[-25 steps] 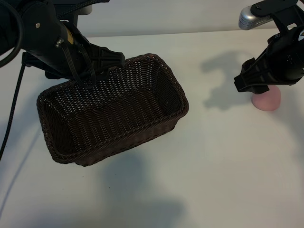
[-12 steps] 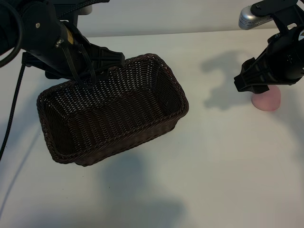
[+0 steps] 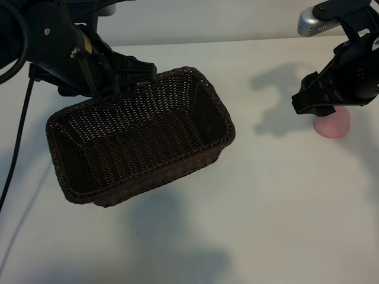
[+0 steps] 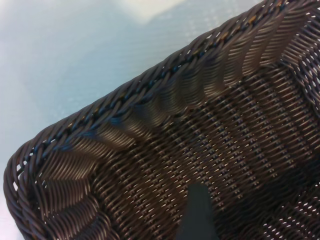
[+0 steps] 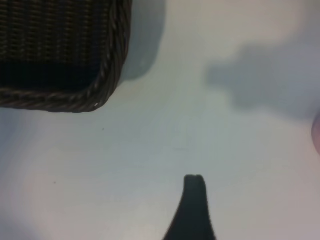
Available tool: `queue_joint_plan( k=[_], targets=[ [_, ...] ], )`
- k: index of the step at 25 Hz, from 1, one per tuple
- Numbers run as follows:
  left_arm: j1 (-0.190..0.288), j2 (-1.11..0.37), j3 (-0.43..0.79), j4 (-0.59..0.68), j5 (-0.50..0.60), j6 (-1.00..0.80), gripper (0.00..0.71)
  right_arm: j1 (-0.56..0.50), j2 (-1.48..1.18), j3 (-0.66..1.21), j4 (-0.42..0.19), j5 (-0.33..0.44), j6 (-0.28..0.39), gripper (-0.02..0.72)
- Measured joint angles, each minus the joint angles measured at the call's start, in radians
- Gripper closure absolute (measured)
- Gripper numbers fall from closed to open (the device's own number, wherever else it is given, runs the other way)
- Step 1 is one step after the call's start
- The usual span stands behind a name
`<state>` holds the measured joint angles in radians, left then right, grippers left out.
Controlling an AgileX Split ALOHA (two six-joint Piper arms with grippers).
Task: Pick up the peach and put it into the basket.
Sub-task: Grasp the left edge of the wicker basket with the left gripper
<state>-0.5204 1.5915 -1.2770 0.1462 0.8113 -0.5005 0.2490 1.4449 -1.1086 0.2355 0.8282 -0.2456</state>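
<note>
The pale pink peach [image 3: 333, 126] lies on the white table at the far right, and shows as a pink sliver [image 5: 317, 131] at the edge of the right wrist view. My right gripper [image 3: 312, 102] hovers just above it and covers its upper left part. It is open and empty, with one dark finger [image 5: 194, 207] over bare table. The dark brown wicker basket [image 3: 204, 142] stands left of centre with nothing in it. My left gripper [image 3: 135, 72] hangs open over its far rim. One of its fingers [image 4: 197, 215] shows above the woven inside wall [image 4: 150, 165].
The white table [image 3: 278, 207] stretches in front of the basket and between the basket and the peach. A black cable [image 3: 15, 148] hangs down at the left edge. One basket corner [image 5: 95, 95] shows in the right wrist view.
The left arm has shifted very slightly toward the far side over the basket rim. The right arm, the peach and the basket have not moved.
</note>
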Motion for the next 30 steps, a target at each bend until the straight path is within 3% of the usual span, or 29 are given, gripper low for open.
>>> queue_joint_plan(
  k=[8,17,25,27,30],
  targets=[
    [0.0,-0.038,0.035,0.053,0.155,-0.026,0.115,0.0,0.0,0.0,0.0,0.001,0.0,0.108],
    [0.0,-0.205,0.278,0.237,0.15,-0.359,0.115,0.0,0.0,0.0,0.0,0.002,0.0,0.108],
    [0.002,-0.205,0.409,0.297,0.045,-0.585,0.115,0.0,0.0,0.0,0.0,0.011,0.0,0.108],
    [0.023,-0.2,0.412,0.286,0.02,-0.596,0.115,0.0,0.0,0.0,0.0,0.011,0.0,0.108],
    [0.098,-0.2,0.412,0.236,-0.003,-0.555,0.115,0.0,0.0,0.0,0.0,0.012,0.0,0.108]
  ],
)
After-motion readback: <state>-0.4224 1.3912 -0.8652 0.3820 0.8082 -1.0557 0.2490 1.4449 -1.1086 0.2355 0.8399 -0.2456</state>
